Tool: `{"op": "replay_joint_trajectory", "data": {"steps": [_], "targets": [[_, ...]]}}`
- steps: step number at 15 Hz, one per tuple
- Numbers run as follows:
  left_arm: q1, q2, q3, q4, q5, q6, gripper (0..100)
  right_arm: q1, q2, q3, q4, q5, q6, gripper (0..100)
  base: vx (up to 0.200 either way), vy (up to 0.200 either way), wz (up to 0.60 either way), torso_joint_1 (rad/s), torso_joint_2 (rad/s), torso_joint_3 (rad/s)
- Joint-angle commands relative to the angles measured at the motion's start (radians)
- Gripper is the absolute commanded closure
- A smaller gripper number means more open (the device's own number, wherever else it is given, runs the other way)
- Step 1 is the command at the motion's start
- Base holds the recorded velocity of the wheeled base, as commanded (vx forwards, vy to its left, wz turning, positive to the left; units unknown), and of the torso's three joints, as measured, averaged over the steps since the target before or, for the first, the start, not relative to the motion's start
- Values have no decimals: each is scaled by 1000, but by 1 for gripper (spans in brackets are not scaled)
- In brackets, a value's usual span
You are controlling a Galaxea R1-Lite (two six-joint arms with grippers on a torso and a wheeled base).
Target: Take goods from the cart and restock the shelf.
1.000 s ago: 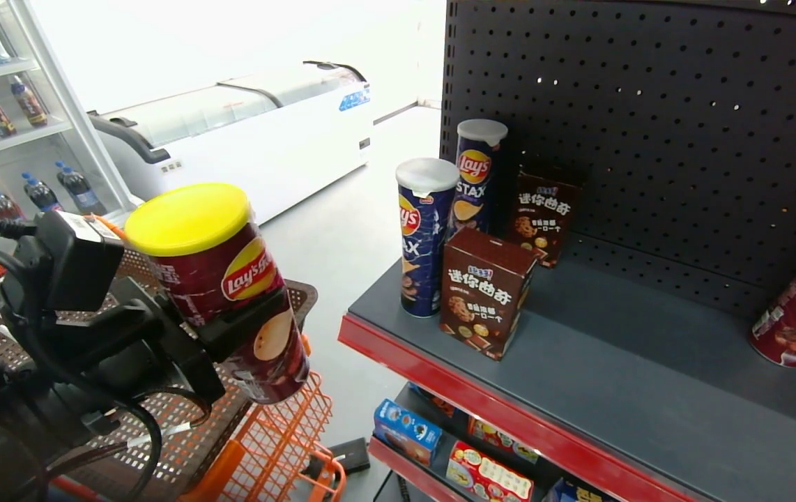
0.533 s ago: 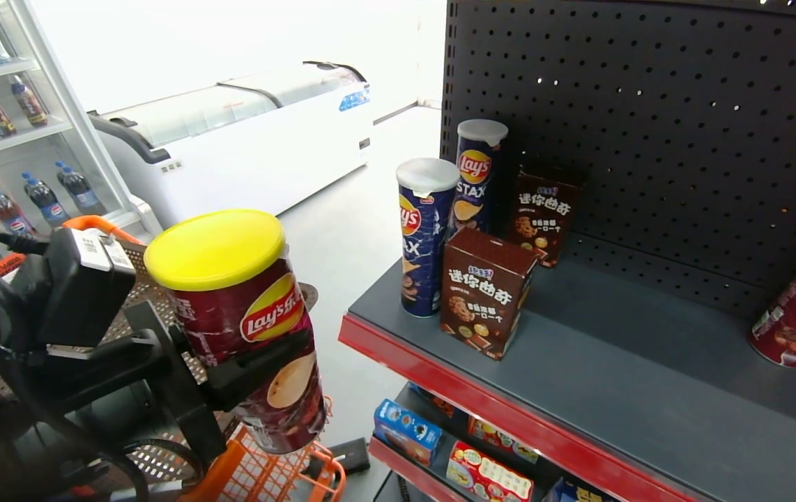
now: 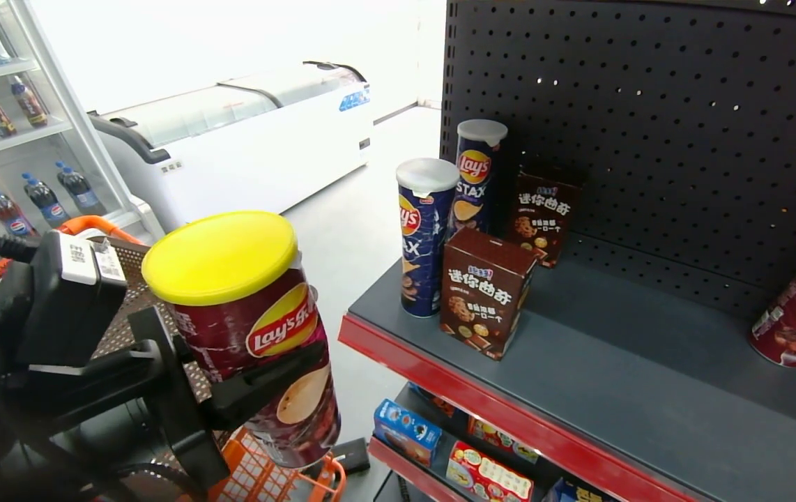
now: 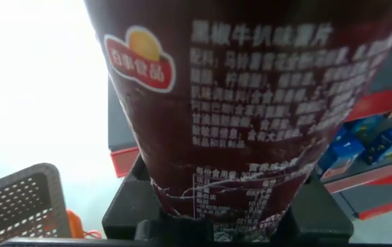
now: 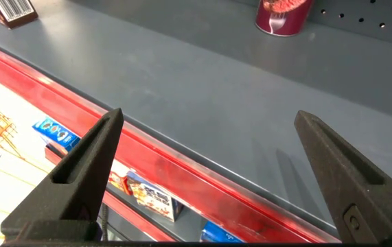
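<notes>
While L end effector (image 3: 253, 378) clamps chip can (image 3: 258, 328) left of shelf edge (image 3: 440, 378), R end effector (image 5: 208, 116) gapes.

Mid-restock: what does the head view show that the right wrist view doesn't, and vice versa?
Head view: the left end effector shut on the yellow-lidded chip can by the orange cart, plus two blue cans. Right wrist view: the right end effector, open, above the grey shelf. Both: that shelf, its red front edge and a maroon can near the pegboard.
</notes>
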Motion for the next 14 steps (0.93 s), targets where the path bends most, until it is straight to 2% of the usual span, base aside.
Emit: {"op": "replay_joint_trajectory", "data": {"steps": [1,3,5,14], "targets": [[-32,2,3,-1,-3,-2,100,0,0,0,0,0,0,0,0,0,0,0,0,0],[-75,3,0,-1,-6,-3,100,0,0,0,0,0,-2,0,0,0,0,0,0,0],[-90,10,6,-1,-4,-2,100,0,0,0,0,2,0,0,0,0,0,0,0,0],[-89,16,2,-2,-6,-5,100,0,0,0,0,3,-2,0,0,0,-600,-1,2,4]]}}
